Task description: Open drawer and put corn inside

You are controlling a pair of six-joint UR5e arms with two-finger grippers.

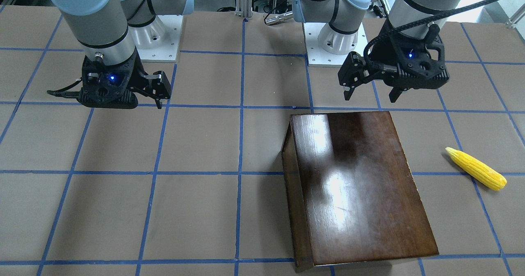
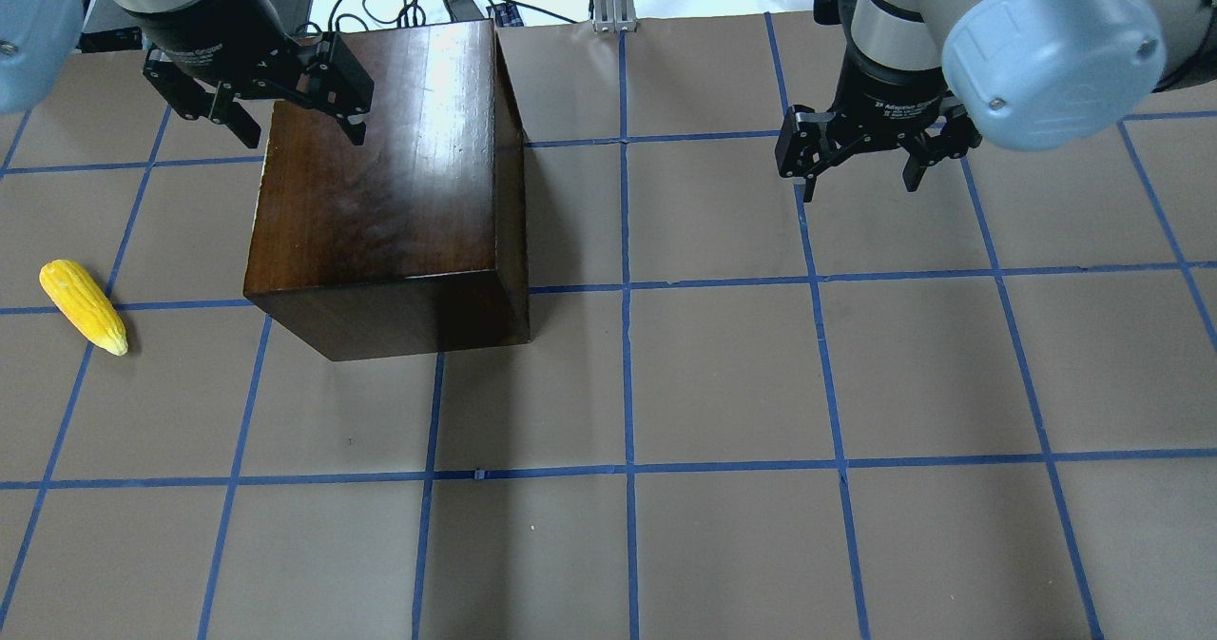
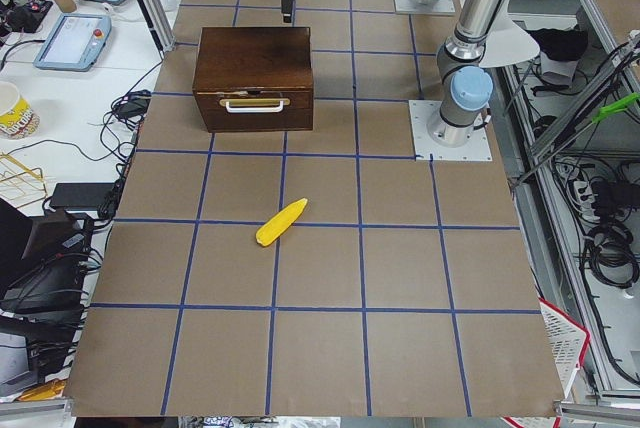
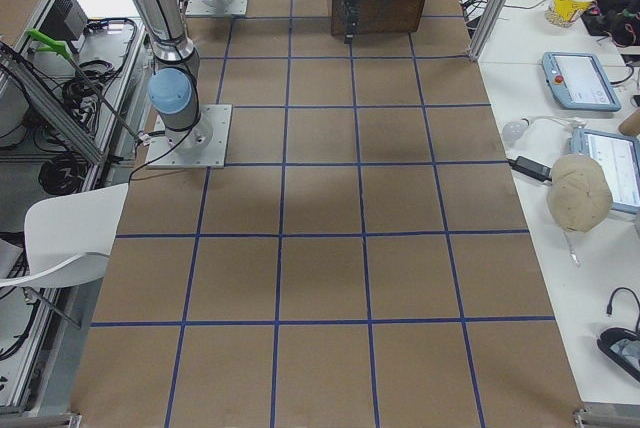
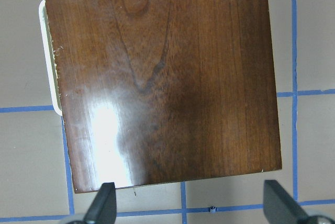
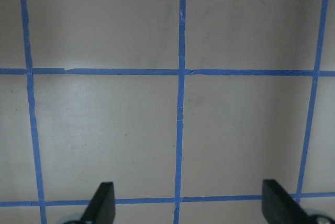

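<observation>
My left pincer (image 2: 299,126) hangs spread wide and empty above the robot-side edge of the glossy dark box (image 2: 380,174), its fingers pointing down at the lid and touching nothing. Below it, on the box face that looks toward the table's left end, the drawer (image 3: 290,115) sits fully shut, its pale handle (image 3: 253,104) showing from my wrist only as a sliver past the lid's edge. Beyond that face, well apart from the box, the corn (image 2: 84,306) lies flat on the brown table (image 2: 723,374), not yet touched. Farthest off, my right pincer (image 2: 860,184) hovers just as open over bare taped squares, holding nothing.

As I judge it, the task stands at its very start: opening comes first. The next move calls for me to come round and down to the drawer face, line my fingers on the handle (a slim grip, close to the wood) and pull straight outward. The drawer would slide toward the corn, so the pull should stop short of it.
</observation>
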